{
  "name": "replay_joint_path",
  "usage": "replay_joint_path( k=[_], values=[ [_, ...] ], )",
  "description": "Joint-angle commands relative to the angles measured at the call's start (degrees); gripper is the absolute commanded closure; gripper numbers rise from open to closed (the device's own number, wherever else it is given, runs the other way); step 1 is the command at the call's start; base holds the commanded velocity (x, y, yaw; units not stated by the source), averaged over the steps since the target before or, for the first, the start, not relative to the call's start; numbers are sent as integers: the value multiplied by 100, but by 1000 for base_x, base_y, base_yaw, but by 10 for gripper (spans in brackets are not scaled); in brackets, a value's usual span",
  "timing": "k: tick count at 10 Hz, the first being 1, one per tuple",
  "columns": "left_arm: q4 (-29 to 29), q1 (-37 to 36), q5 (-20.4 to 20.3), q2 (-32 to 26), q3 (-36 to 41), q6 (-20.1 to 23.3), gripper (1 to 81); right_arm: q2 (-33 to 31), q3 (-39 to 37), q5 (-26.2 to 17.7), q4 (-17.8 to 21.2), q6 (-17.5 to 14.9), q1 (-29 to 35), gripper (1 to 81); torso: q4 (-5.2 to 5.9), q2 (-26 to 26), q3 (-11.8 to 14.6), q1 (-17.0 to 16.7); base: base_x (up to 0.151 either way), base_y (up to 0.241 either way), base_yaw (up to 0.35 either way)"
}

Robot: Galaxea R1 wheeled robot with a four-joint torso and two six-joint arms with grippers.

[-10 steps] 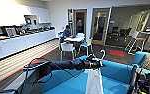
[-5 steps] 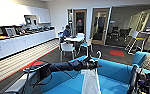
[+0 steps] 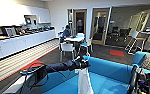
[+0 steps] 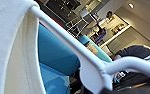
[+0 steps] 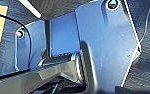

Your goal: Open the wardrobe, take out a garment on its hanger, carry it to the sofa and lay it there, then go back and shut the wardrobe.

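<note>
The T-shirt (image 3: pixel 84 81) on its hanger (image 4: pixel 73 51) is gripped by the left fingers (image 3: pixel 84 63), hanging straight down over the sofa (image 3: pixel 108 71) seat; the right fingers' state cannot be told

Left arm (image 3: pixel 63 67): reached in from the left, out over the sofa (image 3: pixel 108 72) seat.
Garment (image 3: pixel 84 81): hung below the arm's end, above the seat.
Table (image 3: pixel 74 38): behind the sofa, chairs (image 3: pixel 67 48) around it.
Counter (image 3: pixel 18 41): along the left wall.

Bright room, soft blur (wide-angle bending at edges)
</note>
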Motion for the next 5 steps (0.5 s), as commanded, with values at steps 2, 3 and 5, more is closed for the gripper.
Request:
replay_joint_path(
  k=[2,3,5],
  values=[
    [308,-929,-132,-469,163,77,811,33,26,-313,31,-22,224,10,0,0,0,0,0,0,0],
    [352,-894,-132,-539,190,77,811,42,26,-313,31,-22,224,10,0,0,0,0,0,0,0],
    [370,-876,-132,-593,190,77,811,51,26,-313,30,-22,224,10,0,0,0,0,0,0,0]
  ],
)
